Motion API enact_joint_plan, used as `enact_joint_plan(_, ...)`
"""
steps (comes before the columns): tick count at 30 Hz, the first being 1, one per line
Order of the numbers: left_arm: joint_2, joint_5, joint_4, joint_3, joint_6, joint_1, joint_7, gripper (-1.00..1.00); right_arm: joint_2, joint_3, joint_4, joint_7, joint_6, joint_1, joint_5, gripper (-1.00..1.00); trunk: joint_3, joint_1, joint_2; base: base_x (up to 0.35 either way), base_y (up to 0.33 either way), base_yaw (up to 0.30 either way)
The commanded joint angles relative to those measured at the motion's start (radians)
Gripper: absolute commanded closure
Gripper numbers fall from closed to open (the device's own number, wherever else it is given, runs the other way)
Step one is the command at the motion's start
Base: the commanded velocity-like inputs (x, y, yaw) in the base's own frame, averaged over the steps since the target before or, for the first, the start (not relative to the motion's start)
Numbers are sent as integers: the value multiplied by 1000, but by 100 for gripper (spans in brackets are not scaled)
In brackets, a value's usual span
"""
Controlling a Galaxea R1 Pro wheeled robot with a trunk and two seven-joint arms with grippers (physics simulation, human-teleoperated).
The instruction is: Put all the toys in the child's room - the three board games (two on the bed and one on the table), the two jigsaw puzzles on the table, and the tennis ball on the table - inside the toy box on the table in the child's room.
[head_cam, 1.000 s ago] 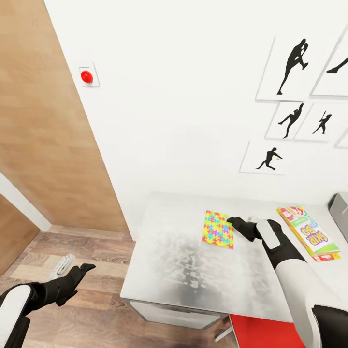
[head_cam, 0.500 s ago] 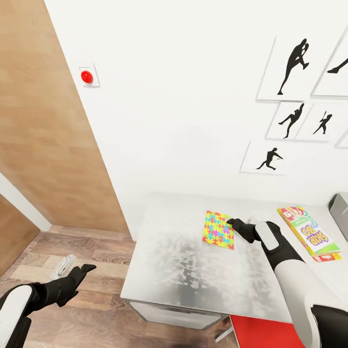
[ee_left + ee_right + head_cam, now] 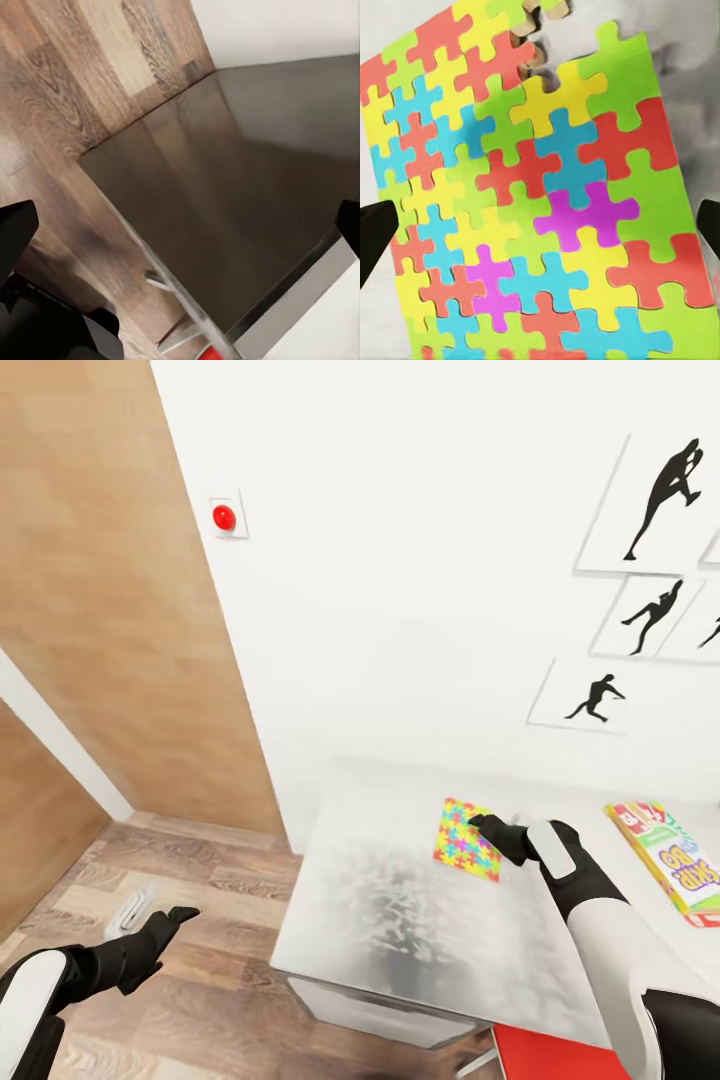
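One jigsaw puzzle point(image 3: 465, 840), a thin square of bright interlocking pieces, lies flat on the pale-grey table point(image 3: 400, 920). My right gripper point(image 3: 489, 827) hovers at the puzzle's right edge. In the right wrist view the gripper point(image 3: 540, 232) is open, its black fingertips point(image 3: 375, 240) spread wide over the puzzle point(image 3: 547, 172). The "SKIP BO" board game point(image 3: 672, 856) lies further right on the table, cut by the picture's edge. My left gripper point(image 3: 181, 913) hangs open over the wooden floor, left of the table. The toy box and tennis ball are out of view.
A white wall with black silhouette pictures point(image 3: 655, 490) backs the table, with a red button point(image 3: 224, 517) on it at the left. A wood-panelled wall point(image 3: 110, 610) stands further left. A small white object point(image 3: 130, 910) lies on the floor. Something red point(image 3: 550, 1055) shows below the table's front edge.
The whole picture has shifted to the right, so the camera has turned left. My right gripper stays at the puzzle's right edge. The left arm has hardly moved.
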State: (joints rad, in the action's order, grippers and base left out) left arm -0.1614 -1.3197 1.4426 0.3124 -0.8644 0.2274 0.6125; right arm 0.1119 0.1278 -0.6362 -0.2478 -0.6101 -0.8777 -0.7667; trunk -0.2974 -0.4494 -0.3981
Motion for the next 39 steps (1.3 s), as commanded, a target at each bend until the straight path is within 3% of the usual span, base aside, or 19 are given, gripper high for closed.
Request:
enact_joint_plan(1,0,-10,1,1,-3,1,10,-100,0,1,-2,-9,-4,-1,-11,-100,-2,-1,-2,0,0,291)
enact_joint_plan(8,0,-10,1,1,-3,1,10,-100,0,1,-2,-8,-4,0,-14,-100,-2,-1,-2,0,0,229)
enact_joint_plan(25,0,-10,1,-5,-3,1,10,-100,3,5,-2,-14,-2,0,-12,-100,-2,-1,-2,50,-6,16)
enact_joint_plan(31,1,-12,1,-6,-4,1,10,-100,9,6,9,-20,46,-1,-12,-100,-2,-1,-2,38,-9,0)
enact_joint_plan(39,2,-12,1,-6,-4,1,10,-100,10,6,13,-21,56,-1,-11,-100,-2,-1,-2,3,-1,103)
